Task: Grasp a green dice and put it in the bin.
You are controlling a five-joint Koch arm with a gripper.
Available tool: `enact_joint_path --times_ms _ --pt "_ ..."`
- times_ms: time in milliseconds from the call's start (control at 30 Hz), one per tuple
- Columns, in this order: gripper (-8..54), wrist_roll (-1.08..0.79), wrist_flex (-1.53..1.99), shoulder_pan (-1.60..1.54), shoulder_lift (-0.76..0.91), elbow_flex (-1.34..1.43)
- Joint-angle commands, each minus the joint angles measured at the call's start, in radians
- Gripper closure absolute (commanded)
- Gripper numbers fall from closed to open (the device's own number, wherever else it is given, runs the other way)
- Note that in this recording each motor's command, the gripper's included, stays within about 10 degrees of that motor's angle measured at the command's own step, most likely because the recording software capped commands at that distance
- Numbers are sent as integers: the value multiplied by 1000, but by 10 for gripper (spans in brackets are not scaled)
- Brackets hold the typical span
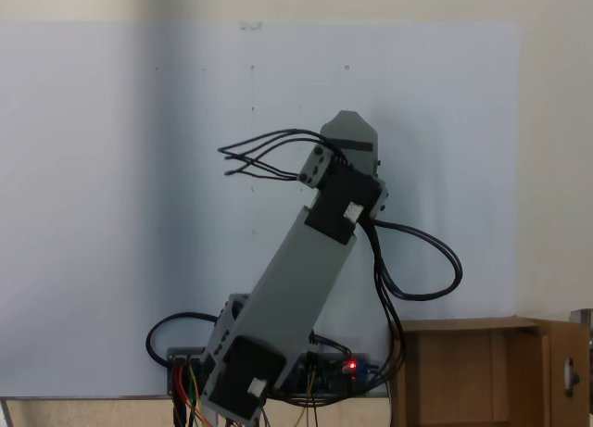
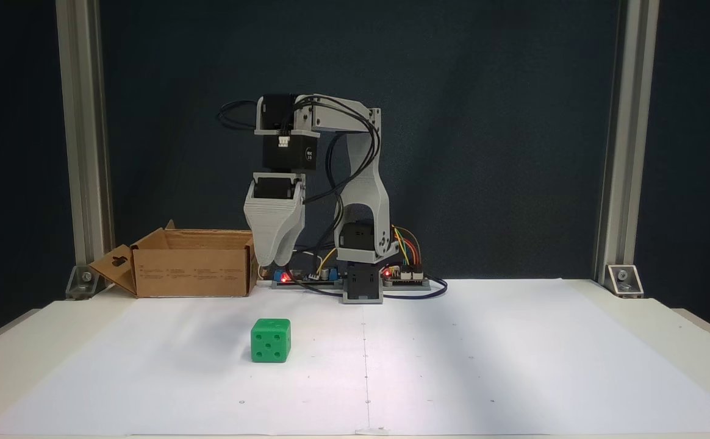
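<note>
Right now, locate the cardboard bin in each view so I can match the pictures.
Fixed view from above: the cardboard bin sits in the lower right corner, cut off by the frame.
Fixed view from the front: it stands left of centre, behind the green dice.
Shared landmark: the arm's base with its red light.

one green dice (image 2: 270,340), one bin (image 2: 193,271), one arm (image 2: 364,183)

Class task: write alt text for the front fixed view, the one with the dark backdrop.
A green dice sits alone on white paper, with the robot arm's tool hanging above and behind it, pointing down. An open cardboard box stands at the back left.
</note>
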Motion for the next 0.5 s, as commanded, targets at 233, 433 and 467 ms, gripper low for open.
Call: enact_joint_path --times_ms 233,433,467 --pt "24 104 -20 -12 -44 -77" --pt "18 103 -23 -12 -118 -81" --pt "18 103 -23 -12 -123 -81"
